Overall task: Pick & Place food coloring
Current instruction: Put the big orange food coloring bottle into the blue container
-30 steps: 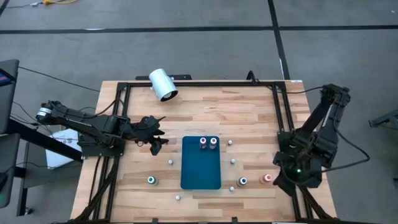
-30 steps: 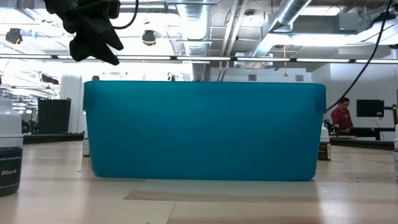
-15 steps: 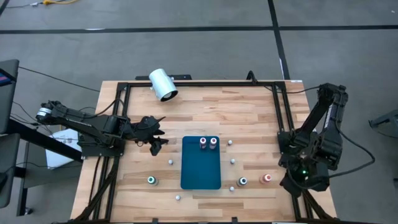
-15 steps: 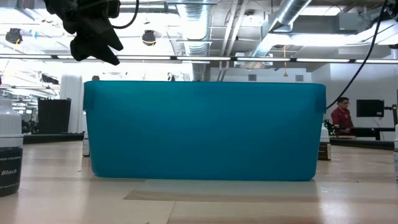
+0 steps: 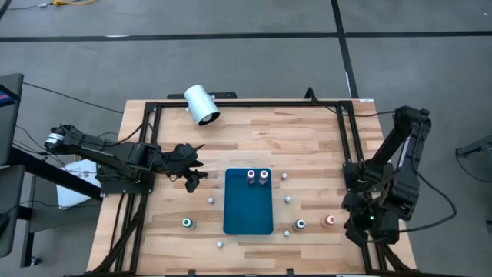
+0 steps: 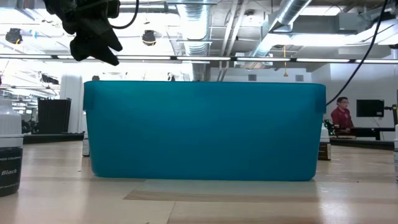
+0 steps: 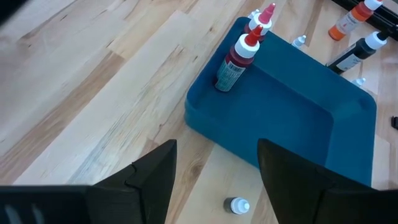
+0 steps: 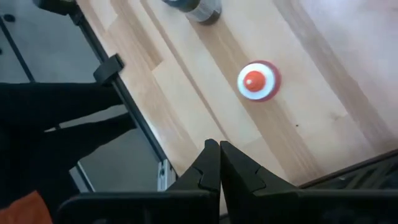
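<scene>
Bottle tips in both wrist views

Low view: teal tray hides bottles behind; black bottle cut off.

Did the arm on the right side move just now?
Yes. In the high view the right arm has slid toward the table's near edge, and its gripper now sits lower beside the orange bottle, which stayed put.
</scene>
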`<state>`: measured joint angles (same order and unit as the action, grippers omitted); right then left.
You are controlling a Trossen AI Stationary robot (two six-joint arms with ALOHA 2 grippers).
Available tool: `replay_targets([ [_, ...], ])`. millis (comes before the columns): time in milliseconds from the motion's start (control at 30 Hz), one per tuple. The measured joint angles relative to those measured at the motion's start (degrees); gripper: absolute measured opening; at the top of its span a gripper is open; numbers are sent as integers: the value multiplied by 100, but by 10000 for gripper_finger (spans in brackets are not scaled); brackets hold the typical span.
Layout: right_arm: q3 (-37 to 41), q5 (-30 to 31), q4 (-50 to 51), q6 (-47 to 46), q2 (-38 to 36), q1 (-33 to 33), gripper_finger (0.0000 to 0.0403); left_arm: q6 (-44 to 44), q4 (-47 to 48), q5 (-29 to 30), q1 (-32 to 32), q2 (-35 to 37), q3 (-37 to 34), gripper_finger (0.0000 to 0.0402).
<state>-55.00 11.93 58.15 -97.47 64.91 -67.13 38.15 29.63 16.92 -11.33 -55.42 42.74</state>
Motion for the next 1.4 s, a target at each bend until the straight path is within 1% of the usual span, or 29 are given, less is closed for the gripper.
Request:
replay_targets([
  [100,0,-16,-115,-2,96,0,8,0,4,-2,0,0,0,213],
  [167,0,-25,-143,-4,134,0,25,0,2,-2,0,0,0,213],
  [333,0,-164,-132,-7,215,-20,85,0,4,-2,0,0,0,213],
  [567,0,-78,-93,-113,505,-145,167,0,6,-6,0,0,0,213],
  [633,0,45,-31,-276,651,-188,187,0,6,-4,0,0,0,213],
  [800,2,92,12,-701,1074,-265,224,0,7,-6,0,0,0,213],
  [933,2,204,-95,-800,1351,-261,236,0,8,-6,0,0,0,213],
  [1133,4,608,-203,-818,1575,-260,233,0,54,-7,0,0,0,213],
  [1400,4,631,46,-814,1612,-74,230,0,85,-17,0,0,0,213],
])
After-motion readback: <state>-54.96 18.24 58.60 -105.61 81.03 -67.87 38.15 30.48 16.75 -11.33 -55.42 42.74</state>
